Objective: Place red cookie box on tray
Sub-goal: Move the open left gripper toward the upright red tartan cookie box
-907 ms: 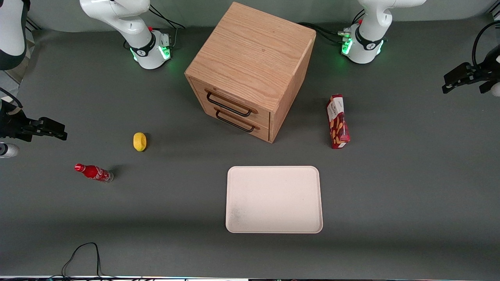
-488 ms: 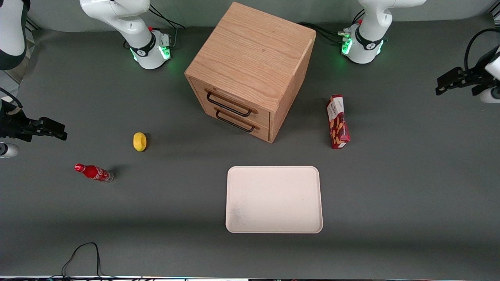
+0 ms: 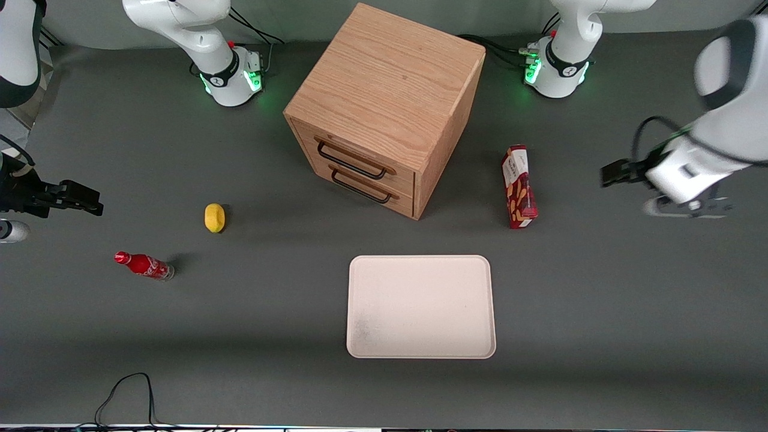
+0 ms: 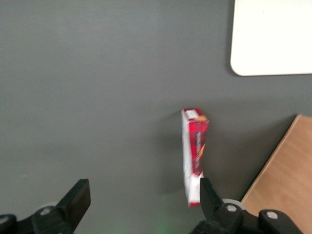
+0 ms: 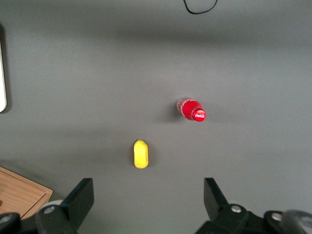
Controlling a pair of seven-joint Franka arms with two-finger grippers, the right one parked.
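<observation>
**A:** Where is your gripper (image 3: 612, 174) standing?

**B:** You have it above the bare grey surface (image 3: 600, 288), toward the working arm's end, well apart from the red cookie box (image 3: 519, 187) and touching nothing. In the left wrist view your gripper (image 4: 141, 197) shows its jaws spread wide with grey surface and part of the box between them; one dark fingertip (image 4: 78, 195) is clear of the box, the other overlaps the box's end in that view.

**A:** And the red cookie box?

**B:** You see it lying on the surface beside the wooden drawer cabinet (image 3: 384, 108), on the working arm's side of it, with a gap between the two. Its long axis runs roughly toward the front camera, and its white end faces away from that camera. In the wrist view the red cookie box (image 4: 195, 156) appears slim and long, with a corner of the cabinet (image 4: 282, 180) near it.

**A:** The tray?

**B:** Your tray (image 3: 421, 306) is flat on the surface, nearer to the front camera than both cabinet and box, and nothing rests on it. The box is not touching it. A rounded corner of the tray (image 4: 273, 36) shows in the wrist view too.

**A:** Anything else?

**B:** A lemon (image 3: 215, 217) and a small red soda bottle (image 3: 144, 265) lie toward the parked arm's end, the bottle nearer the front camera than the lemon
</observation>
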